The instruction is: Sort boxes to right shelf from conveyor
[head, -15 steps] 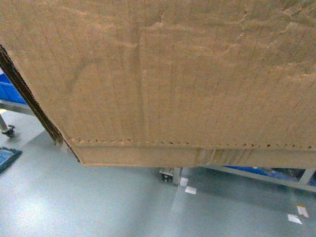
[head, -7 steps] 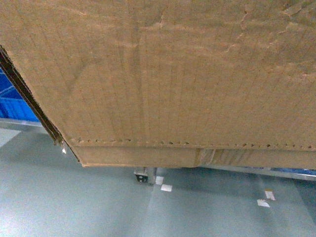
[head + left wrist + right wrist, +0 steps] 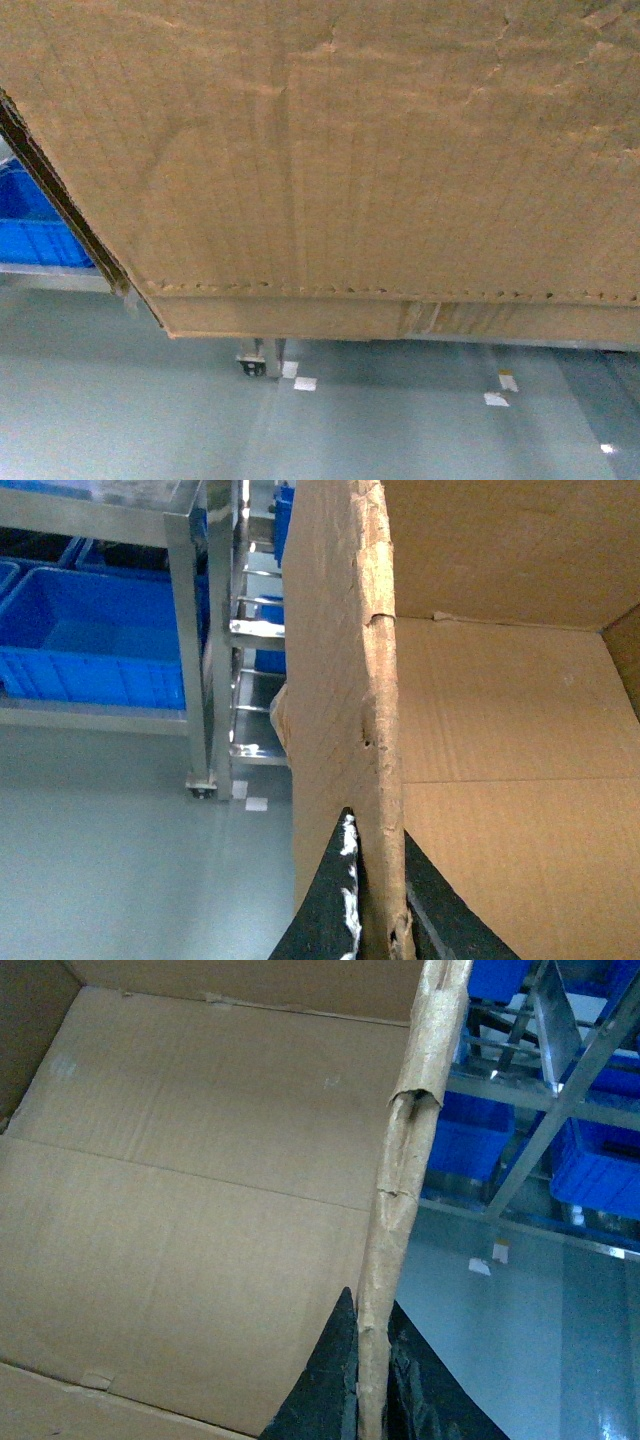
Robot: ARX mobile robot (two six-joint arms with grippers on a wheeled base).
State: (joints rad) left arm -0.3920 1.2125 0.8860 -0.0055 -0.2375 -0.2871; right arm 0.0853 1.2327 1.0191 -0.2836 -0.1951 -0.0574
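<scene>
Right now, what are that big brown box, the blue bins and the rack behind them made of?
The box looks like matte corrugated cardboard: ribbed surface, ragged layered edge. The blue bins seem moulded plastic, smooth and slightly glossy. The rack appears to be bare steel, shiny and reflective.

Floor (image 3: 120, 400) smooth grey-green, glossy, soft light reflections, a bright glint at far right. Small white tape patches (image 3: 305, 383) stuck on the floor near a caster wheel (image 3: 252, 366) under a metal leg; two more patches (image 3: 496, 399) to the right. Blue plastic crate (image 3: 35, 225) at left on a low steel rail. Left wrist view: stainless steel frame (image 3: 190, 630) with upright posts, blue crates (image 3: 90, 640) on its tiers, caster foot (image 3: 201, 785) on the floor, white patch beside it. Right wrist view: slanted steel bars (image 3: 560, 1090), blue crates (image 3: 600, 1170) behind, floor with small white tags (image 3: 480, 1266). Lighting cool, even, indoor.
</scene>
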